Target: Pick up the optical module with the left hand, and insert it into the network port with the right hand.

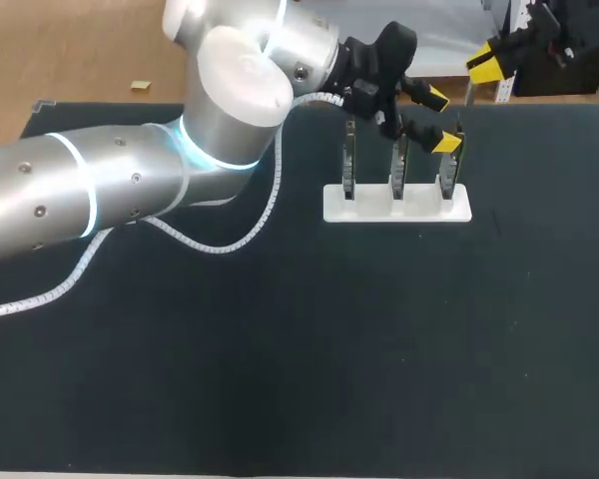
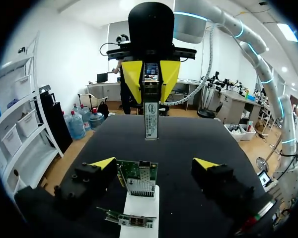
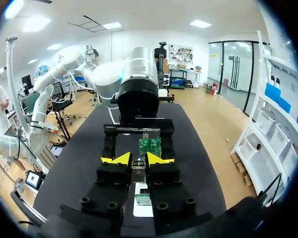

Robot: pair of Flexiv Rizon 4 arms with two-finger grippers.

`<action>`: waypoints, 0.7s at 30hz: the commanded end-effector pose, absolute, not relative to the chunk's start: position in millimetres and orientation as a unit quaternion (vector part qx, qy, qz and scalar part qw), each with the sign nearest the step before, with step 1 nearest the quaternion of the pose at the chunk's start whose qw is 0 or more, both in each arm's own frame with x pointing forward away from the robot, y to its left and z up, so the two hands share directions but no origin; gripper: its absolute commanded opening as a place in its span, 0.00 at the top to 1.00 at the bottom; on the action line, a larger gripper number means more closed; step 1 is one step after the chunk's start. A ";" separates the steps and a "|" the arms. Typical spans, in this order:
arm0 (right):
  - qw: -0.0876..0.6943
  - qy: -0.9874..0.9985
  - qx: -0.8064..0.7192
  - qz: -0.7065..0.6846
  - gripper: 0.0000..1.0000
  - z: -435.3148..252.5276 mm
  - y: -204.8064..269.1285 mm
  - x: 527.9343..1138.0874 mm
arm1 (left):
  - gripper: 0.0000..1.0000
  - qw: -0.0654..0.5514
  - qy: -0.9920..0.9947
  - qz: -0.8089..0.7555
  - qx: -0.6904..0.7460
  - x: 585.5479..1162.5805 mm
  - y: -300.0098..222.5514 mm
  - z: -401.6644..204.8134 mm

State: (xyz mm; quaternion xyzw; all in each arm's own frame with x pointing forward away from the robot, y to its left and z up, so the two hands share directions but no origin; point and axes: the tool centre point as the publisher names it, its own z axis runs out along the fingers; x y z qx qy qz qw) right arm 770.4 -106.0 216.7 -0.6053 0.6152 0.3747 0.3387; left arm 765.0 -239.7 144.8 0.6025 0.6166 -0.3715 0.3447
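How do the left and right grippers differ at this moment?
The left gripper is open, fingers spread wide; the right gripper is shut. The left gripper holds nothing, with a circuit card on the white stand between its fingers; the right gripper grips the optical module, which sticks out past its tips. Both have yellow tips and face each other across the stand.

In the head view the right arm [image 1: 547, 40] is cut off at the far corner; little beyond its fingers [image 1: 486, 62] shows. In the right wrist view those fingers hide most of the module [image 3: 139, 164] and white stand [image 3: 140, 212].
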 end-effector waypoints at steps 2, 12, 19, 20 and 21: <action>0.339 0.614 -0.606 0.375 1.00 216.5 -105.1 771.0 | 0.00 0.343 0.618 -0.369 0.603 762.2 -238.2 145.1; 0.339 0.616 -0.605 0.374 1.00 216.4 -105.5 771.1 | 0.00 0.337 0.623 -0.367 0.604 759.5 -236.0 140.2; 0.339 0.615 -0.605 0.374 1.00 216.3 -105.7 771.4 | 0.00 0.334 0.623 -0.361 0.608 758.8 -234.9 140.4; 0.339 0.615 -0.605 0.374 1.00 216.1 -105.7 771.4 | 0.00 0.335 0.623 -0.360 0.608 758.9 -234.9 140.7; 0.339 0.615 -0.606 0.374 1.00 215.9 -105.6 771.5 | 0.00 0.335 0.623 -0.360 0.608 759.0 -234.8 141.1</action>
